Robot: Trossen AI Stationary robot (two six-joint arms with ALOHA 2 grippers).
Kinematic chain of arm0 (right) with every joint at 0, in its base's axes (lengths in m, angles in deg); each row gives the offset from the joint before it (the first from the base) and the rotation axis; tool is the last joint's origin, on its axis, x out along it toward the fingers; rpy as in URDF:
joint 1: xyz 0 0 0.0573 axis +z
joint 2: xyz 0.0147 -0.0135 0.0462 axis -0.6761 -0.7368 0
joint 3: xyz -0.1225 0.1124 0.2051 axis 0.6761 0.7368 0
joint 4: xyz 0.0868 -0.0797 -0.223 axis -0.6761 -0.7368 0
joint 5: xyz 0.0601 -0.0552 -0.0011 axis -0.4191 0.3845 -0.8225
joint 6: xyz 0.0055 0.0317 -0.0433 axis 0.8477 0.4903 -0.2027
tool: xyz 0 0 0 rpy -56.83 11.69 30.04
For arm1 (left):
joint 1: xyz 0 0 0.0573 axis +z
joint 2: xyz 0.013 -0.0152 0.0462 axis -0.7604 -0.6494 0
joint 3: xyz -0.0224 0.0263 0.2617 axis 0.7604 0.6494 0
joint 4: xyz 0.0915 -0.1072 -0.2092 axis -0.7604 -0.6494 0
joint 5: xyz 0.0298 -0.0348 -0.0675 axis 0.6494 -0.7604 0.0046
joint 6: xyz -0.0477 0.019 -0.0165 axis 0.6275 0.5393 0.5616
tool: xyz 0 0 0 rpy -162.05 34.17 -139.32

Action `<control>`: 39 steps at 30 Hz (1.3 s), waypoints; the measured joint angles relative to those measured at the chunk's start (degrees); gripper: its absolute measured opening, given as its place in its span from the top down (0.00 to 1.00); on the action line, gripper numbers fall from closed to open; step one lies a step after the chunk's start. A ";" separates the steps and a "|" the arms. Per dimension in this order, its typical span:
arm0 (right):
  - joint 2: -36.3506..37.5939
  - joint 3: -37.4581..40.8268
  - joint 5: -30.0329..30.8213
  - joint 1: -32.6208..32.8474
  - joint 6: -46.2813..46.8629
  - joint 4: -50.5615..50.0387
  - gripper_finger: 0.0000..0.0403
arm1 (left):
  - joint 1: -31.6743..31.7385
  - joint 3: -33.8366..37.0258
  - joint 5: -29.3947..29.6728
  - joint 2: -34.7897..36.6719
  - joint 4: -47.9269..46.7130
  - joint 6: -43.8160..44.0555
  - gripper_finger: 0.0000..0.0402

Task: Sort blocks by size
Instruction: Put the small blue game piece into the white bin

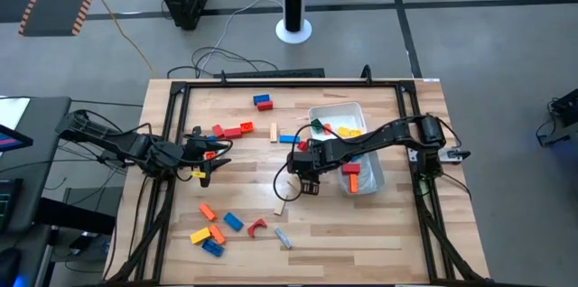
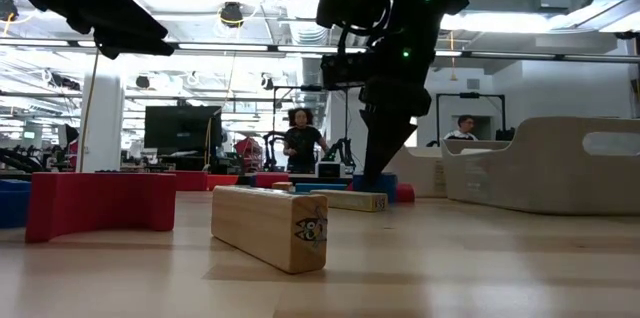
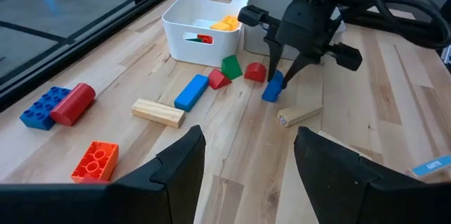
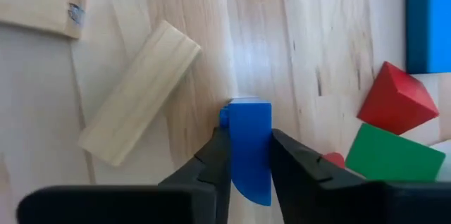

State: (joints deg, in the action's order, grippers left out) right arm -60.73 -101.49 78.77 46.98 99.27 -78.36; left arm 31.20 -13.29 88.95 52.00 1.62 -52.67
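A small blue block (image 4: 250, 132) stands on the wooden table between the fingers of my right gripper (image 4: 250, 143), which is shut on it just left of the tubs (image 1: 305, 181). From the left wrist view the same block (image 3: 273, 86) shows under those fingers. Other blocks lie flat nearby: two tan bars (image 4: 137, 104), a red wedge (image 4: 398, 101), a green one (image 4: 391, 153). At the table's left my left gripper (image 3: 250, 168) hovers open, holding nothing (image 1: 212, 162). My right gripper pinches the blue block's two opposite flat sides (image 4: 250, 164) between its two fingers (image 4: 215, 160). The fingers come from above, pointing steeply down. In the left wrist view the block's lower end (image 3: 270, 97) meets the table, and the block leans slightly.
A white tub (image 1: 339, 111) and a clear tub (image 1: 370, 179) holding a few blocks stand at the right. Loose blocks (image 1: 233, 131) lie at the far middle (image 1: 262, 101), near my left gripper and toward the near left (image 1: 217, 228). A black frame (image 1: 172, 97) rims the table.
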 joint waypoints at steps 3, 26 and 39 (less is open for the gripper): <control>0.00 0.00 0.04 -0.06 -0.03 -0.01 0.74 | 0.00 0.00 0.00 -0.01 0.00 0.00 0.48; -0.11 -7.53 0.62 -0.12 -0.97 -9.37 0.73 | 0.01 0.00 -0.02 -0.02 -0.33 0.28 0.48; -0.15 -7.40 -0.40 1.01 -3.73 -9.17 0.15 | 0.00 0.00 -0.02 0.00 -0.28 0.44 0.48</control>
State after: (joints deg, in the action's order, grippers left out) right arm -60.88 -108.89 78.37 48.00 95.54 -87.54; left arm 31.20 -13.29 88.93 52.00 1.33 -52.23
